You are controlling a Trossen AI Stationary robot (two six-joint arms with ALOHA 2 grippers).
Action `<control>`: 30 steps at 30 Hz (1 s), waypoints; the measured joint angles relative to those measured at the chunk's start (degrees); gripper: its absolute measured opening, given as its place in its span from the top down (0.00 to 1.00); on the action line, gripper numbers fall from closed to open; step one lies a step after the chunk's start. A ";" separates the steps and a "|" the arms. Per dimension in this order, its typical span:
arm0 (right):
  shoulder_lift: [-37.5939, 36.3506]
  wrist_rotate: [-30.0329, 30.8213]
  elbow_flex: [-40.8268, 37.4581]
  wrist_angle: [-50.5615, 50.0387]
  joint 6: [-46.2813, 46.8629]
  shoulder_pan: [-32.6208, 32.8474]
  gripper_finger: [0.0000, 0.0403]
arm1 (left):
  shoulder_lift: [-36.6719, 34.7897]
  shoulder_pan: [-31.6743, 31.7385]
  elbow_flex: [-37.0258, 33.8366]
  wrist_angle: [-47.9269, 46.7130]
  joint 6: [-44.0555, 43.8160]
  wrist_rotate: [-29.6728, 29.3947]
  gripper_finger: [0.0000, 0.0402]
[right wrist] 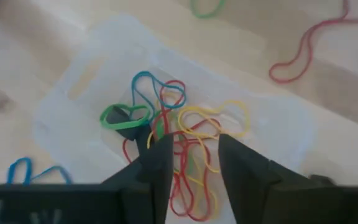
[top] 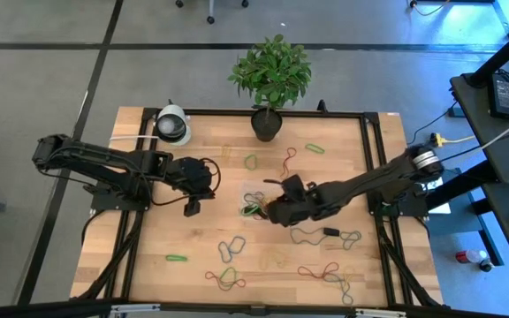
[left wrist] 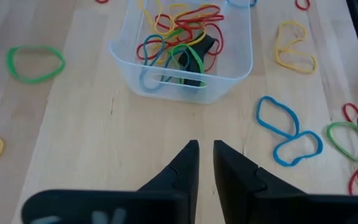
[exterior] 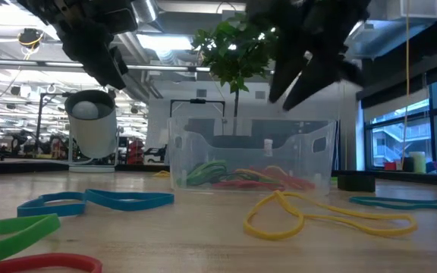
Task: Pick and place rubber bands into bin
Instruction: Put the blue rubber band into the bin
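Observation:
The bin (top: 254, 201) is a clear shallow tray at the table's middle, also plain in the low view (exterior: 253, 152). It holds several red, yellow, green and blue rubber bands (right wrist: 185, 134) and a black piece (left wrist: 197, 59). More rubber bands (top: 231, 248) lie loose on the wood, mostly toward the near edge. My right gripper (right wrist: 196, 155) hangs open over the bin, fingers pointing down, and stays above its rim in the low view (exterior: 309, 68). My left gripper (left wrist: 205, 155) waits shut and empty, left of the bin (top: 193, 190), raised off the table.
A dark plant pot (top: 266, 124) with a leafy plant stands at the far edge, with a white round device (top: 173, 125) to its left. A small black block (top: 331, 231) lies right of the bin. Loose bands (top: 325, 274) crowd the near right, with more at the near left.

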 joint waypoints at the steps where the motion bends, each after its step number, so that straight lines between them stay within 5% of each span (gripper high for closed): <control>1: -1.42 0.19 0.00 -1.12 -0.73 0.43 0.67 | 0.01 -0.43 0.31 -0.24 -0.12 -0.02 0.89; 10: -13.45 3.25 0.04 -15.52 -6.63 10.00 0.79 | 2.34 -10.56 6.33 -0.19 -6.33 -9.68 0.93; 20: -15.23 4.99 0.04 -27.53 3.43 26.96 0.91 | 17.36 -20.51 19.01 -7.03 -19.83 -19.17 0.94; 25: -15.14 7.32 -0.88 -27.91 4.06 33.17 0.93 | 26.70 -23.06 26.01 -14.86 -28.64 -20.48 0.93; 30: -15.14 6.18 -6.93 -23.37 9.56 37.32 0.98 | 33.26 -24.14 26.61 -14.55 -37.85 -15.66 0.85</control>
